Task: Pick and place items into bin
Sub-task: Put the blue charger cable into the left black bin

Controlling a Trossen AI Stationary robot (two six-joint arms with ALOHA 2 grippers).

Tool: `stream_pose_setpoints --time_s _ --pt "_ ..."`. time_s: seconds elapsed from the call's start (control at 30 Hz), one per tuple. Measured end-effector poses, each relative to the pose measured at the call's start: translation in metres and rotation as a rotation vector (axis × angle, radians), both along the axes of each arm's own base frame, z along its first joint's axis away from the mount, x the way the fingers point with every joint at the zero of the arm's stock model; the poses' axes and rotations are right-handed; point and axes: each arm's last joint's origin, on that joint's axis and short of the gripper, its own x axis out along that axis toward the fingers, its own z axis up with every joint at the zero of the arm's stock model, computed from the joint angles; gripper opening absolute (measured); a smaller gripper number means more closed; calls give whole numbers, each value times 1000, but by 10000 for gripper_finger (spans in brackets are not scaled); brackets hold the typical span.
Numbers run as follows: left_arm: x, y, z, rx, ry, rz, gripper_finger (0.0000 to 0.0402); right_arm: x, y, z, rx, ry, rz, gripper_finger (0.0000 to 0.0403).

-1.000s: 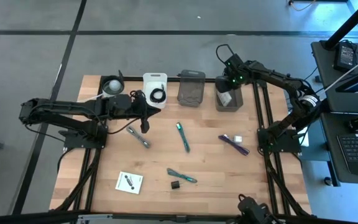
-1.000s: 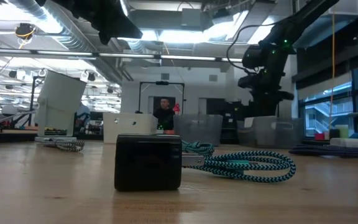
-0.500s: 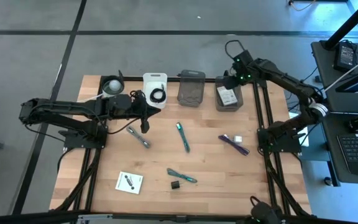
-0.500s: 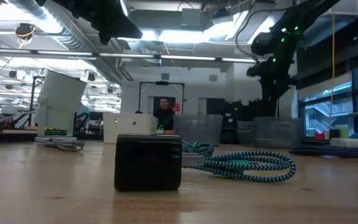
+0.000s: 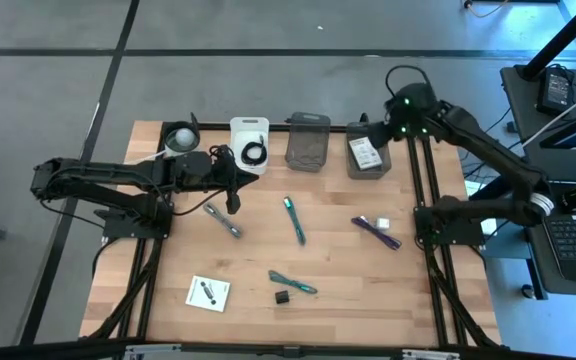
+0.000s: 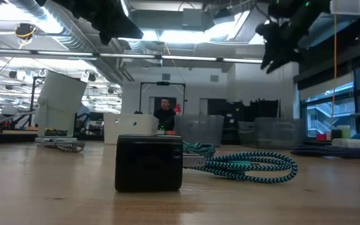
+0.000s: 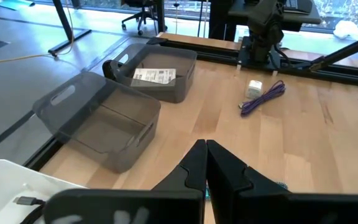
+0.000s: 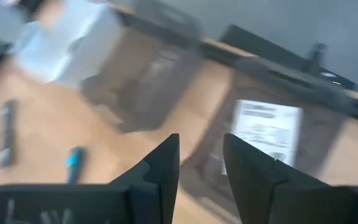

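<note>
A: Two grippers are in view. The left gripper (image 5: 236,200) is held high over the table with its fingers pressed together, nothing between them. The grey tool (image 5: 222,219) lies just beside its tip, towards the front edge, long axis slanting to the front right. The white tray holding the black cable (image 5: 254,154) is just behind that gripper.

B: And further right?

A: The teal bundled cable lies between the arms, nearer the left gripper, its long axis running roughly front to back. The purple strip (image 5: 378,232) and white cube (image 5: 382,224) sit well in front of the right gripper (image 8: 201,163), which is raised above the grey bin (image 5: 368,158) with its fingers apart and empty. A printed card (image 8: 265,129) is seen lying in that bin, directly below the fingers.

B: What is hard to make out?

A: The right wrist view is smeared, so only rough shapes are read there. In the low view the black block (image 6: 149,162) hides much of the teal tie (image 6: 245,165).
</note>
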Motion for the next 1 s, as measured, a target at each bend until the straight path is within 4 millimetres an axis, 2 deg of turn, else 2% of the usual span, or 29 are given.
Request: stream_pose_setpoints --time_s 0.13,0.27,0.53,0.67,0.77,0.87,1.0 --pt "0 0 0 -4 0 -8 2 9 30 9 0 -66 84 127" --pt "0 -1 0 -8 -1 -21 2 14 58 3 39 -94 106 127" --pt "0 -1 0 -7 -1 -22 2 18 110 -32 194 -116 93 127" --pt "0 -1 0 -6 0 -19 2 15 132 -56 277 -47 89 127" --pt "0 -1 0 -11 -4 8 2 12 143 -72 332 18 79 127" --pt "0 -1 0 -96 -30 37 7 5 152 -85 375 111 59 127" --pt "4 -1 -5 -198 -34 61 45 -4 159 -94 395 211 45 127"
